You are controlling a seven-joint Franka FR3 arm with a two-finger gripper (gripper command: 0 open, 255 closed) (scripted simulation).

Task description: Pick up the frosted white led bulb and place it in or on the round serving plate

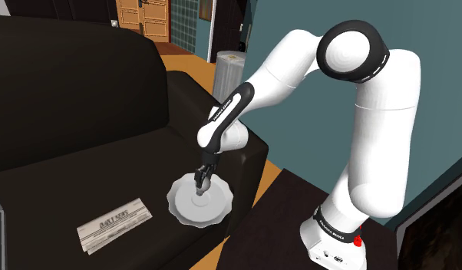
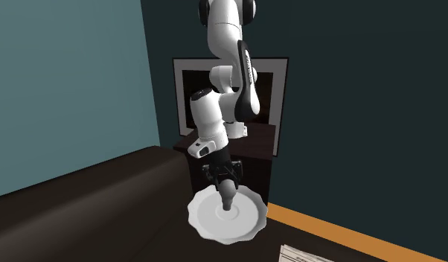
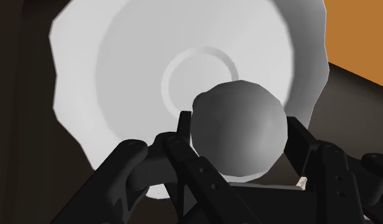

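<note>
Bare plate (image 1: 183,212) below; sofa back (image 1: 76,77) seemingly apart.

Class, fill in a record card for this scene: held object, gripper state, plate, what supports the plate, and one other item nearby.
Held object: rounded grey-white bulb
Gripper: black two-finger gripper, shut on the bulb
Plate: round white plate with scalloped rim, directly beneath the bulb
Support: seat of a black sofa
Nearby: folded newspaper on the seat, apart from the plate
</note>
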